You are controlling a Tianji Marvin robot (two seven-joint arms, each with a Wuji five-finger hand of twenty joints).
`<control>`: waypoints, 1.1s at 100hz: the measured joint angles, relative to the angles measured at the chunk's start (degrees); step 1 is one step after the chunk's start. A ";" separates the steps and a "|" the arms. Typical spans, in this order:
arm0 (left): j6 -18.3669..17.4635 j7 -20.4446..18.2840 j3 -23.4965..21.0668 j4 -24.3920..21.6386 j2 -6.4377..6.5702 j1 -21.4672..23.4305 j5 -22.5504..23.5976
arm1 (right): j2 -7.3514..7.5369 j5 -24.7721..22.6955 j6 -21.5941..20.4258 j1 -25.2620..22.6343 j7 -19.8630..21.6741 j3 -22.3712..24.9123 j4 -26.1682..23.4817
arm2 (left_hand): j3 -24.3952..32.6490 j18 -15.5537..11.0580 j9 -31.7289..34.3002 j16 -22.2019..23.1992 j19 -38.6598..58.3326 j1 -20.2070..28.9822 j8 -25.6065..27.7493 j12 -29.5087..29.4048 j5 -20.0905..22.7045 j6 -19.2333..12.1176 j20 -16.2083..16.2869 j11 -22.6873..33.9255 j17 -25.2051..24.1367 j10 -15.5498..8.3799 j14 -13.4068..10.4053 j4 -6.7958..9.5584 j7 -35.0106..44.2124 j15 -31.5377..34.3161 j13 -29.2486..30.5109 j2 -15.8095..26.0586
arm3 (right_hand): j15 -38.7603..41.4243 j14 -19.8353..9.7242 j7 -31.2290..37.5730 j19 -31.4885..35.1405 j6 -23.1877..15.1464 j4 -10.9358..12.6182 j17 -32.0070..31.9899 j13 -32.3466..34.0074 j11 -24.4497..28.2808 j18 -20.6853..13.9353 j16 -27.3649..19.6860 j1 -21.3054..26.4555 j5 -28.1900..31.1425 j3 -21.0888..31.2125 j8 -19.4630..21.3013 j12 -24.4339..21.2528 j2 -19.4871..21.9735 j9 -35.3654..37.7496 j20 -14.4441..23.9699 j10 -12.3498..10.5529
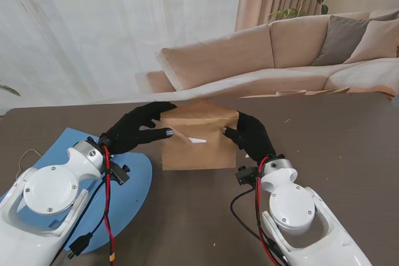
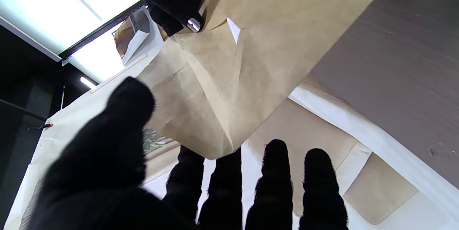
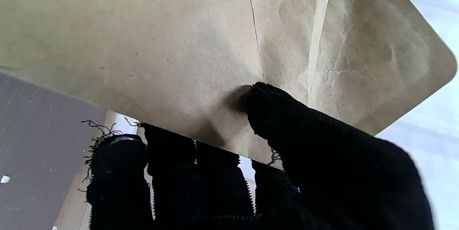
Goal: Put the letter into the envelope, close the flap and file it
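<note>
A brown paper envelope (image 1: 199, 147) is at the middle of the table, its flap (image 1: 201, 111) on the far side and creased. A white sliver of the letter (image 1: 197, 139) shows through a slit in its face, also seen in the left wrist view as the letter (image 2: 233, 29). My right hand (image 1: 252, 136) pinches the envelope's right edge, thumb (image 3: 272, 111) pressed on the envelope (image 3: 143, 43) with the fingers behind it. My left hand (image 1: 140, 128) hovers at the envelope's far left corner with fingers spread. In its wrist view the left hand's fingers (image 2: 272, 180) sit just past the flap's corner (image 2: 229, 140).
A blue sheet (image 1: 134, 185) lies on the dark table (image 1: 343, 154) under my left arm, near the left edge. A thin white cable (image 1: 25, 154) curls beside it. A beige sofa (image 1: 280, 48) stands beyond the table's far edge.
</note>
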 measured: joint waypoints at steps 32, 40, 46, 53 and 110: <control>3.71 9.23 0.79 -1.04 -1.15 0.63 -2.89 | 0.32 -1.71 -1.20 -1.07 0.80 0.51 -0.57 | 0.09 -0.01 -0.19 -0.82 -17.08 -8.72 -5.41 -2.95 1.75 2.25 6.69 -3.73 0.79 1.54 0.06 -0.98 -4.95 -7.12 -0.28 1.58 | 0.31 0.47 -0.53 0.47 0.00 -0.44 -0.04 0.00 0.00 0.00 0.00 0.01 0.58 0.10 0.02 0.24 -0.05 0.00 0.00 0.19; 6.98 9.87 1.27 -1.12 -2.00 -0.04 -5.11 | 0.62 -2.27 -2.44 -1.56 1.57 0.52 -0.59 | -3.20 0.00 -0.17 -0.83 -18.33 -8.41 -6.34 -3.51 3.76 2.94 8.02 -4.36 0.86 2.68 0.14 -0.98 -5.52 -9.01 -0.28 5.42 | 0.32 0.48 -0.55 0.47 0.00 -0.44 -0.18 0.00 0.01 0.00 0.00 0.01 0.58 0.10 0.07 0.26 -0.05 0.00 0.01 0.19; 8.26 10.55 2.01 -1.06 -2.38 -0.63 -5.33 | 0.86 -2.65 -3.28 -1.92 2.18 0.52 -0.60 | -5.04 -0.01 -0.13 -0.83 -18.56 -6.17 -6.94 -3.53 5.40 3.07 8.08 -4.41 0.75 3.02 0.18 -0.98 -5.78 -9.37 -0.28 7.91 | 0.32 0.48 -0.56 0.47 0.00 -0.44 -0.26 0.00 0.01 0.00 0.00 0.01 0.58 0.10 0.12 0.27 -0.05 0.00 0.01 0.19; 10.06 11.59 3.01 -0.94 -2.73 -1.41 -5.52 | 1.07 -3.19 -3.98 -2.29 2.53 0.51 -0.61 | -9.98 0.00 1.05 -0.70 -18.57 -1.37 -6.99 -3.53 9.15 4.94 8.16 -4.94 0.74 3.76 0.80 -0.98 -6.33 -9.64 -0.26 11.03 | 0.32 0.48 -0.60 0.47 0.00 -0.44 -0.33 0.00 0.01 0.00 0.00 0.01 0.59 0.10 0.62 0.29 -0.05 0.00 0.01 0.19; 14.80 -0.22 4.28 -1.26 -0.17 -2.15 -0.98 | 1.13 -5.40 -4.60 -2.53 0.58 -0.24 -0.79 | -22.41 1.68 11.17 1.97 -18.22 7.72 -5.31 -1.14 14.94 6.92 11.00 -2.28 5.31 5.97 3.13 0.02 -10.01 -8.45 6.13 11.20 | 0.33 0.48 -0.93 0.47 0.00 -0.45 -0.68 0.00 0.01 0.01 0.01 0.01 0.59 0.10 1.35 0.68 -0.06 0.00 0.01 0.21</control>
